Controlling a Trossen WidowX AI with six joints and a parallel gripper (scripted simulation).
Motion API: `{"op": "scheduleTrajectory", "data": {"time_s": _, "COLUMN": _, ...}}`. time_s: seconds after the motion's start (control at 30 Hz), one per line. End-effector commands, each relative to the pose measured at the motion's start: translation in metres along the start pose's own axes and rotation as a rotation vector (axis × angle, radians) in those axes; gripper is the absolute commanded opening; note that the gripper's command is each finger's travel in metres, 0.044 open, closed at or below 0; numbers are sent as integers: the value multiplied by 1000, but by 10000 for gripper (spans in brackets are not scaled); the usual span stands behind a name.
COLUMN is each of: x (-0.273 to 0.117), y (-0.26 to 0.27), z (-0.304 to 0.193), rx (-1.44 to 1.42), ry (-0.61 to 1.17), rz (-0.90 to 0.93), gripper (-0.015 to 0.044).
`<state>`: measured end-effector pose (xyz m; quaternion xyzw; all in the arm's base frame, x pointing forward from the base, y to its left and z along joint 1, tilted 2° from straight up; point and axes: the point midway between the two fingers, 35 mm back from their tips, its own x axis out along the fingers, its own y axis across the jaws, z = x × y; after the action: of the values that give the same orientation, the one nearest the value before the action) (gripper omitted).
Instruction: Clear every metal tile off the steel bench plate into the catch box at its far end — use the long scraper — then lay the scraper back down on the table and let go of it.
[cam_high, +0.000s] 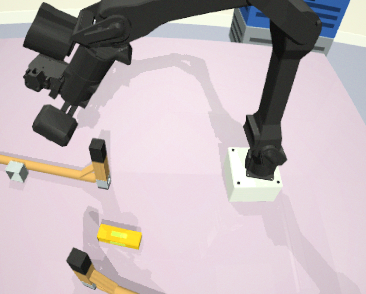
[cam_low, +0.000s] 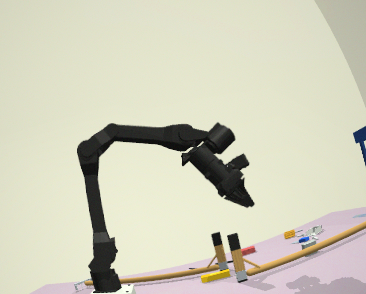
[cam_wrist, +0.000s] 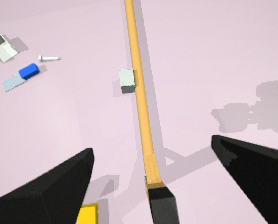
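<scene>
My gripper (cam_high: 56, 135) (cam_low: 250, 203) (cam_wrist: 152, 144) is open and empty, above the table. One long wooden tool (cam_high: 50, 169) (cam_low: 300, 256) (cam_wrist: 143, 115) lies with its rod against a small grey block (cam_high: 16, 171) (cam_low: 309, 245) (cam_wrist: 127, 81). Its upright black-capped grip (cam_high: 100, 167) (cam_low: 235, 252) (cam_wrist: 164, 205) stands at the near end; in the wrist view it is low between the fingers, below them and not touched. A second similar tool (cam_high: 107, 285) (cam_low: 165, 276) has its own upright grip (cam_high: 79, 262) (cam_low: 218, 250). No blade shows on the first tool. The steel plate, metal tiles and catch box are not visible.
A yellow block (cam_high: 119, 236) (cam_low: 215, 275) (cam_wrist: 88, 215) lies between the two upright grips. A red block (cam_low: 248, 250), a blue-handled tool (cam_low: 303, 240) (cam_wrist: 29, 71), a screw (cam_wrist: 49, 58) and an orange-handled item (cam_low: 289, 234) lie farther off. A blue cabinet (cam_high: 325, 15) stands behind.
</scene>
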<state>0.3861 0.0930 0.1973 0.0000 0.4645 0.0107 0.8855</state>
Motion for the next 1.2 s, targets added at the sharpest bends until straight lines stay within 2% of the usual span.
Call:
{"op": "scheduleTrajectory", "data": {"time_s": 0.0, "x": -5, "y": -1, "z": -6, "rx": 2, "ry": -14, "rz": -2, "gripper": 440}}
{"op": "scheduleTrajectory", "data": {"time_s": 1.17, "x": -33, "y": -10, "z": -86, "rx": -11, "ry": -109, "rz": 13, "gripper": 440}}
